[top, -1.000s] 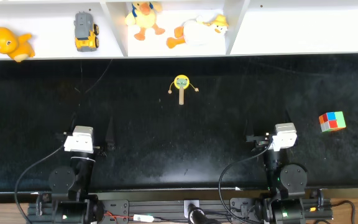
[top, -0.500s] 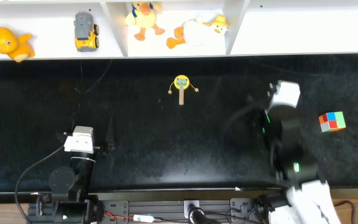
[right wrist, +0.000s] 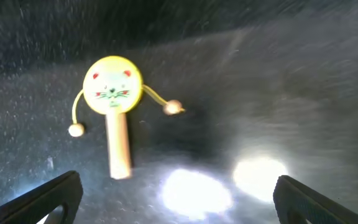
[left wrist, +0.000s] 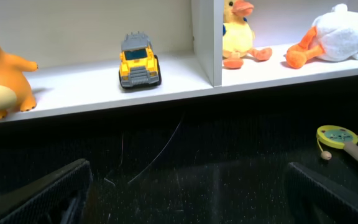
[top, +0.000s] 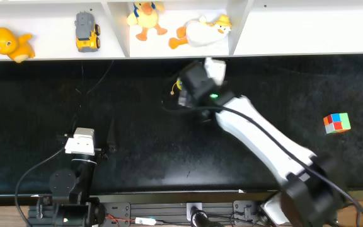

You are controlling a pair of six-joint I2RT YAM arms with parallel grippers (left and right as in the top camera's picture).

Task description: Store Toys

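Right wrist view: right gripper (right wrist: 176, 190) wide open, empty, close to rattle drum (right wrist: 112, 99) | drum lies on table (right wrist: 291, 87), far centre, near shelf (top: 295, 44) | left gripper (left wrist: 185, 180) open, empty, near left

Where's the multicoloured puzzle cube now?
In the top view, the multicoloured puzzle cube sits alone near the black tabletop's right edge, in front of the white shelf.

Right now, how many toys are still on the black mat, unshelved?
2. The rattle drum lies beneath the right pincer; the colour cube sits near the right edge of the mat. The right arm may hide others.
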